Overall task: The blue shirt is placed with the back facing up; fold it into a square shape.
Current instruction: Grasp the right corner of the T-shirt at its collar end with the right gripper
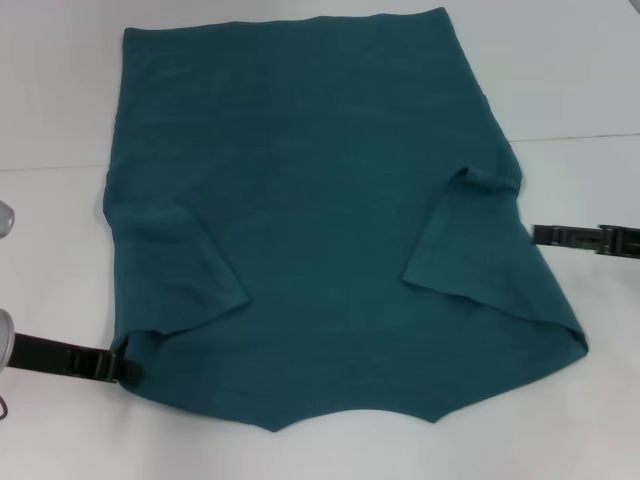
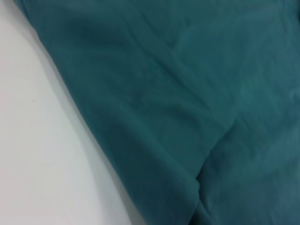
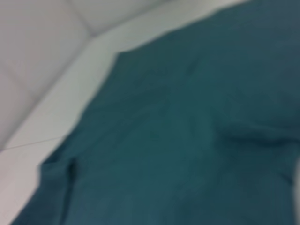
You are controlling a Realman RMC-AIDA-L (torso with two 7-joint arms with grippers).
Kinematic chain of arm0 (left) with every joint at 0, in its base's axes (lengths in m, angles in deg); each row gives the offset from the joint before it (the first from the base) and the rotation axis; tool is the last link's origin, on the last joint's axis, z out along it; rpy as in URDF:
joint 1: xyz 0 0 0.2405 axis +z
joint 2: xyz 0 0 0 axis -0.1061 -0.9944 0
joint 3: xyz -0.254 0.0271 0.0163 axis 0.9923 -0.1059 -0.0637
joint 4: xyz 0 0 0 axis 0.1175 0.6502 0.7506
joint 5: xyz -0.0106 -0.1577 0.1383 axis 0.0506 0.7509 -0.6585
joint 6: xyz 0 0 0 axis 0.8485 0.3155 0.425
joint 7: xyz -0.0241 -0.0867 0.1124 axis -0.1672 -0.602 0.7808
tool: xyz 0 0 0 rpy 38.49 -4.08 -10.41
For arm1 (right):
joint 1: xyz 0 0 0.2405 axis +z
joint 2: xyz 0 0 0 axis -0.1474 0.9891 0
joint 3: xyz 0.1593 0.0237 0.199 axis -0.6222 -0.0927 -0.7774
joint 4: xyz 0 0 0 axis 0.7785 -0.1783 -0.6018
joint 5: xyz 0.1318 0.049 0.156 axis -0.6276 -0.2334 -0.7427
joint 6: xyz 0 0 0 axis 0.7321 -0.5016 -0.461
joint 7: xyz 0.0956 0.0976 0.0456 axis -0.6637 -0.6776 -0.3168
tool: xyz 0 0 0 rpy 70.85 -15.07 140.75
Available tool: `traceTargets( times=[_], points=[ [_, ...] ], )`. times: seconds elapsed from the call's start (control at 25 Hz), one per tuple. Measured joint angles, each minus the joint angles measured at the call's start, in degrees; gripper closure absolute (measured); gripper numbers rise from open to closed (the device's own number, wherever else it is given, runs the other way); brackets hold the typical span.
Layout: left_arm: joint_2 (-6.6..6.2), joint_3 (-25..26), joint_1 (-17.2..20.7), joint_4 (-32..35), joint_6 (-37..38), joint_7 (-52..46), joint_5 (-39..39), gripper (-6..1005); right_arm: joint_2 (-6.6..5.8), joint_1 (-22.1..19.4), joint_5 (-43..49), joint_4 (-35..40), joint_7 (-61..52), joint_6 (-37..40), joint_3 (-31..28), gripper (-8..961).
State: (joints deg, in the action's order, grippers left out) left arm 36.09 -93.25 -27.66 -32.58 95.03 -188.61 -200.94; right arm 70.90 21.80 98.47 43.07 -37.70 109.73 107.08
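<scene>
The blue shirt (image 1: 320, 200) lies flat on the white table, plain side up, its neckline at the near edge and its hem at the far edge. Both sleeves are folded inward onto the body, one (image 1: 180, 270) on the left and one (image 1: 470, 235) on the right. My left gripper (image 1: 128, 368) reaches in low from the left and touches the shirt's near left corner. My right gripper (image 1: 535, 236) comes in from the right, its tip at the shirt's right edge. The left wrist view shows the cloth (image 2: 187, 103) close up, and so does the right wrist view (image 3: 187, 140).
The white table (image 1: 60, 260) shows bare surface on both sides of the shirt and along the near edge. A seam line (image 1: 590, 136) crosses the table behind the right arm. A grey part of the left arm (image 1: 5, 335) sits at the left border.
</scene>
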Motion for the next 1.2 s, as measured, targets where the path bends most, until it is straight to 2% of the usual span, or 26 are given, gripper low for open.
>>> traceTargets(
  times=[0.12, 0.32, 0.72, 1.2],
  points=[
    [-0.01, 0.01, 0.16, 0.01, -0.02, 0.24, 0.39, 955, -0.94, -0.39, 3.48, 0.00, -6.02, -2.32, 0.00, 29],
    [-0.01, 0.11, 0.57, 0.05, -0.11, 0.55, 1.37, 955, -1.27, -0.62, 7.91, -0.30, -10.57, -4.08, 0.18, 30],
    [-0.02, 0.11, 0.68, -0.15, -0.13, 0.63, 1.54, 955, -0.24, 0.03, 10.36, -0.61, -11.01, -3.82, 0.61, 38],
    [0.03, 0.09, 0.80, -0.01, -0.19, 0.63, 1.54, 956, -0.19, -0.32, 10.51, -1.22, -11.02, -2.18, 0.91, 38]
  ],
)
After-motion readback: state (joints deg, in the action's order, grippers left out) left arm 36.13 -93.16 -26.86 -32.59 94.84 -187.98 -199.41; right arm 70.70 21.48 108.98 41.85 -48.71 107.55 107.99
